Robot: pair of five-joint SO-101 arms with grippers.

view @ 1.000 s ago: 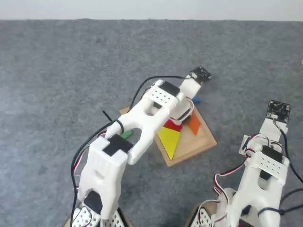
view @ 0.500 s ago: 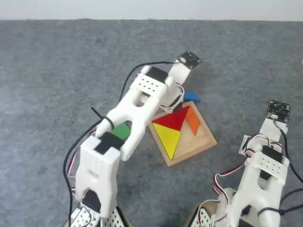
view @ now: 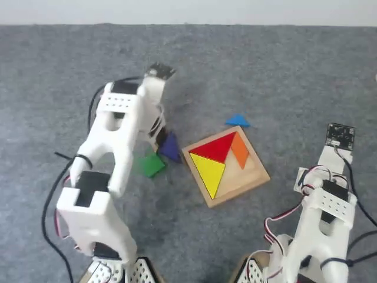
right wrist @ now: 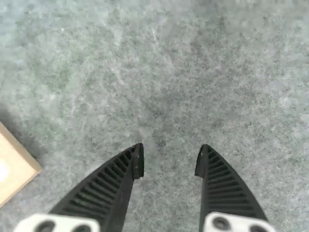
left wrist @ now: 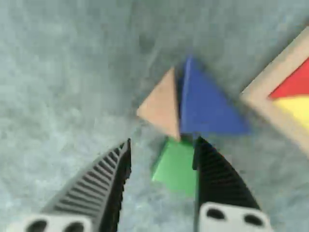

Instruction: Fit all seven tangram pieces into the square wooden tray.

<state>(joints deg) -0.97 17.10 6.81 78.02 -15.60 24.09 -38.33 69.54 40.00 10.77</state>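
High view: square wooden tray (view: 238, 193) sits mid-table with a red triangle (view: 215, 148), yellow triangle (view: 211, 171) and orange piece (view: 240, 150) seated; the rest of the floor is bare wood. Four pieces are judged outstanding.

- A loose cluster is seen at 9 o'clock of the tray: dark blue triangle (view: 170, 146) just beside the tray corner, green piece (view: 152, 165) next to it.
- A small light blue triangle (view: 238, 121) lies alone at 12 o'clock of the tray.
- Left wrist view: left gripper (left wrist: 161, 150) is spread wide with nothing held. The green piece lies just ahead of the tips, off-centre toward one finger. A tan triangle (left wrist: 161, 104) and the dark blue one are butted edge to edge beyond it.
- The cluster is much nearer the left arm.
- Right gripper (right wrist: 169, 159) is parked at 4 o'clock of the tray, also spread and unloaded, over grey carpet.

Delta vs 1.0 s ago: the left arm has been swung off the tray, from over it to 9 o'clock above the cluster. The right arm is unchanged.
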